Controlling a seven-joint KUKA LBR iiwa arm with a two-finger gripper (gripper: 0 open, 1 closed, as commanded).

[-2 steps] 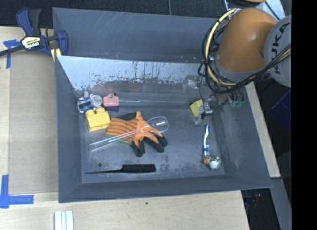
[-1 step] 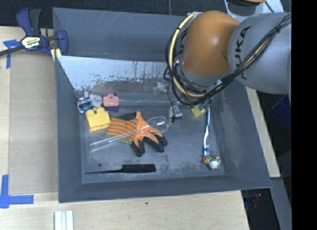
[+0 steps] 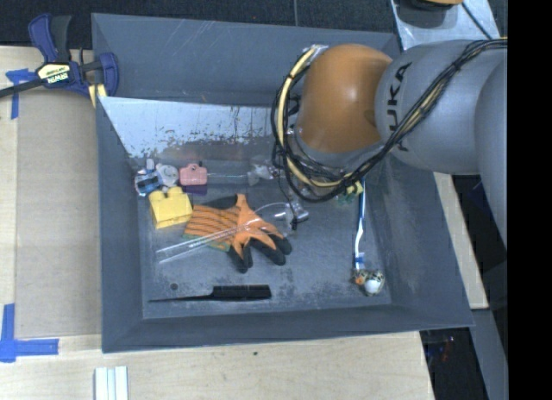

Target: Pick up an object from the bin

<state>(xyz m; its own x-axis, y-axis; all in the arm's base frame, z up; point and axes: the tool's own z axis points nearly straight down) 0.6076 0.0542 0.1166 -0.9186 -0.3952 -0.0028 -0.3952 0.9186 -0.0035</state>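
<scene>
1. Pale table (image 3: 47, 217) carrying a grey metal bin (image 3: 121, 260), viewed from above; arm (image 3: 448, 105) in from the right, wrist under an orange cover (image 3: 341, 96).
2. Jaws hidden beneath that cover, above the bin's middle; wide or narrow: cannot tell.
3. Nearest thing: orange-and-black work glove (image 3: 246, 230), crumpled at mid-floor, just below and left of the wrist.
4. Handling, as judged: light, soft and limp, with no risk of breakage; coated palm likely to give good grip.
5. Suggested hold: a raised fold of the palm or cuff, pinching bunched fabric rather than one finger; black fingertips likely to dangle on lifting.
6. Possible snag: clear tube (image 3: 185, 247), slanted, lying across the glove.
7. Count: one glove; two clear tube-like things; one yellow block (image 3: 170, 207); one pink piece (image 3: 193, 174); one small blue-and-white item (image 3: 147, 181); one black comb-like strip (image 3: 228, 292) near the front wall; one blue cord (image 3: 360, 234) with a round end, well right of the glove.
</scene>
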